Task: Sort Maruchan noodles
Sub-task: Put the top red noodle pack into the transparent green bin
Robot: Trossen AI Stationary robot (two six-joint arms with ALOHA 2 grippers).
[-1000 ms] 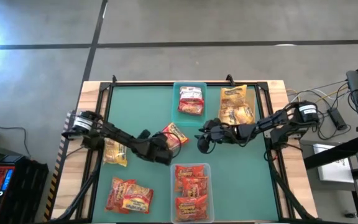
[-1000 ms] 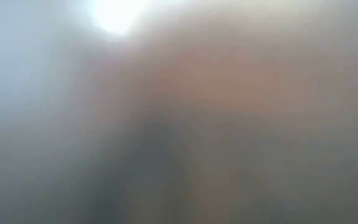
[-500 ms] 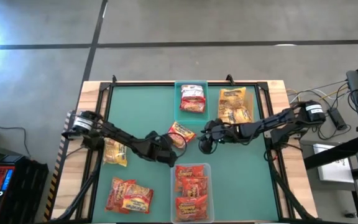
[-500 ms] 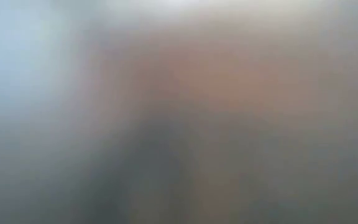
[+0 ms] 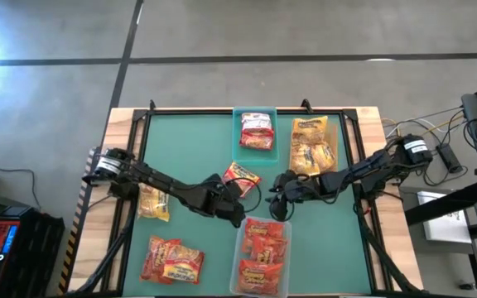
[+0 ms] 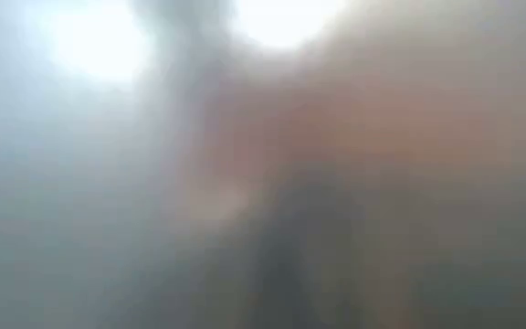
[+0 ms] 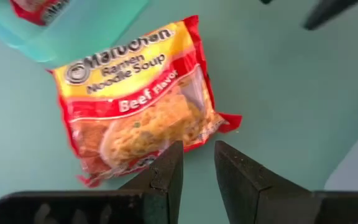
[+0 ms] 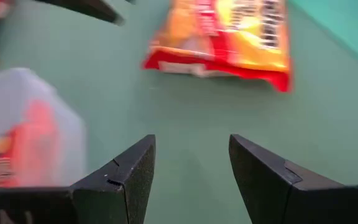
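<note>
On the green surface near the left edge of the table, a yellow crinkly plastic ramen packet lies just beside the left arm, and a loose heap of red-orange crinkly packets sits nearer the front left corner. The left gripper reaches to the table's middle; its two dark fingers stand a narrow gap apart with nothing between them, their tips at the edge of a red-and-yellow beef-flavour ramen packet that lies flat on the green surface. Behind that packet, against the far edge, a teal plastic bin holds red-and-white packets. Toward the front, a clear plastic bin, turned slightly askew, is filled with red-orange packets. Just right of the beef packet, the right gripper hovers near the clear bin's far corner, its fingers spread and empty. Farther right, at the far edge, a tan bin holds yellow packets. The low view shows only blur.
</note>
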